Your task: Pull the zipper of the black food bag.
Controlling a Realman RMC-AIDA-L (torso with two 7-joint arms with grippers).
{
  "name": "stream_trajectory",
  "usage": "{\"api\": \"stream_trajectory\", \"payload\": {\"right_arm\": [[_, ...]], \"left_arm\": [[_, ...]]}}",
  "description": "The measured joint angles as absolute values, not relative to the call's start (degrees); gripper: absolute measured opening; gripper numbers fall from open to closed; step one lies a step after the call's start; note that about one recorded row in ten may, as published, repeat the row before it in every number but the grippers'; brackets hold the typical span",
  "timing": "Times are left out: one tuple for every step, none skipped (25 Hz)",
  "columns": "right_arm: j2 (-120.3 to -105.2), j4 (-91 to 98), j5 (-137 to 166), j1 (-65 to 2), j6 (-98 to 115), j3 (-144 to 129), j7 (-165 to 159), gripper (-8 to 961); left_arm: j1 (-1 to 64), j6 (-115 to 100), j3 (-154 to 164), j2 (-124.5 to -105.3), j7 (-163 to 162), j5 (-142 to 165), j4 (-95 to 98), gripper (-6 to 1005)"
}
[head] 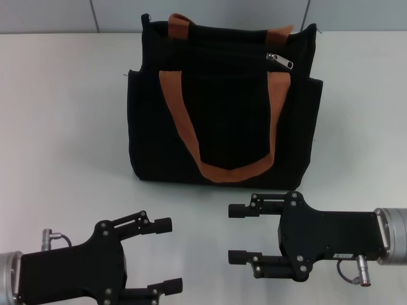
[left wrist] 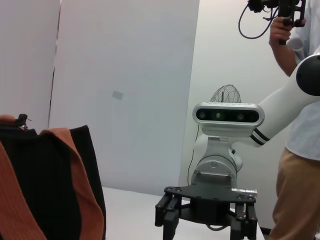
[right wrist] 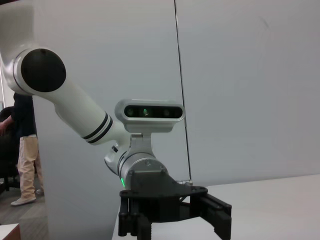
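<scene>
Left gripper (head: 166, 255) waits near the bench's front edge, fingers spread and empty. Behind it the boxy black fabric food bag (head: 222, 108) with orange-brown webbing handles stands upright toward the back edge, its small silver metal zipper (head: 280, 60) at the top right. Right gripper (head: 238, 233), spread too, sits closest beneath that slider, probably the one to pull.

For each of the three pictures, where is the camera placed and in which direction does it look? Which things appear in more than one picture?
Head view: high on the robot, looking down at the table, the bag with its zipper, and both open tools: left tool, right tool.
Left wrist view: low, looking sideways past the bag at the right tool and a person.
Right wrist view: low, looking sideways at the left tool; no bag.
Shared: bag in head and left wrist views; each tool in head and the opposite wrist view.
</scene>
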State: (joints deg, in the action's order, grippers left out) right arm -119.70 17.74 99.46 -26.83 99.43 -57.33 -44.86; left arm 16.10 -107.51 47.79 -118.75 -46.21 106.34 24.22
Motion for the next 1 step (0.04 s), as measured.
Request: {"api": "stream_trajectory", "payload": {"right_arm": [[-119.7, 17.7, 99.4, -26.8, 99.4, -57.3, -44.9, 633]], "left_arm": [[16.3, -107.4, 47.8, -118.76, -46.0, 106.4, 23.8, 836]]}}
